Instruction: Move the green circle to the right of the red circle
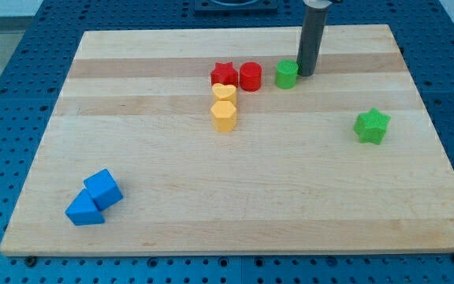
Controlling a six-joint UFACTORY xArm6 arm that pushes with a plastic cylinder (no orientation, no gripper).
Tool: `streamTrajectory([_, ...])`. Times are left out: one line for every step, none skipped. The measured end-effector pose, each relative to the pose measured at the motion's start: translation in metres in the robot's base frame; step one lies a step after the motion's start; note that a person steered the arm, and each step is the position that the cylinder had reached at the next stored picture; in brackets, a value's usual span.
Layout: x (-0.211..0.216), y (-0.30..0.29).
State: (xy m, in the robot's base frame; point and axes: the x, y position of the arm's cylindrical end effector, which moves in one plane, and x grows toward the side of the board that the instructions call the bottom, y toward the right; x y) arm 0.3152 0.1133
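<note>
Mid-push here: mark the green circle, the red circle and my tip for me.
green circle [287,74]: camera view, on its top face.
red circle [250,76]: camera view, on its top face, at the view's left of the green circle.
my tip [306,74]: camera view, rod's lower end, against the green circle's right side.

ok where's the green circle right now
The green circle sits near the view's top, just right of the red circle, with my tip at its right side.
</note>
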Motion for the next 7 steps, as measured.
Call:
streamTrajectory([0.002,-0.003])
streamTrajectory([0.008,-0.005])
streamTrajectory([0.012,-0.007])
streamTrajectory([0.012,-0.007])
streamTrajectory([0.012,-0.009])
streamTrajectory([0.012,-0.015])
streamTrajectory([0.012,-0.017])
